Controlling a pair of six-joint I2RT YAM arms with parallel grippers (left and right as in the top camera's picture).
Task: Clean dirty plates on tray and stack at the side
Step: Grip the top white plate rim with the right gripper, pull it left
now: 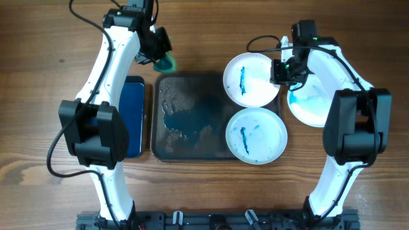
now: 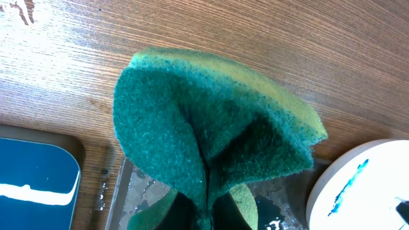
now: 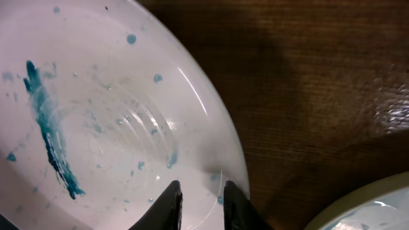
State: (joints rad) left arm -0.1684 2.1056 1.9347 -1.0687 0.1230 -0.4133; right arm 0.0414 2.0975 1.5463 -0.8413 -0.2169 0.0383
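Beyond the tray's far left corner, a sponge [image 2: 211,128] is being held by the left gripper [image 1: 160,56]; a plate rim is being approached by the right gripper [image 3: 201,188].
The green sponge is being pinched into a fold by the left gripper. The upper plate [image 1: 250,86] and lower plate [image 1: 259,137], both blue-streaked, are being carried overhanging the tray's [image 1: 192,147] right rim. The third plate [image 1: 310,108] is being supported by the table [image 1: 51,38] just beside them, partly under the right arm [image 1: 348,121]. The right gripper's fingers [image 3: 169,204] are being held narrowly parted at the upper plate's rim; whether it is clamped cannot be told.
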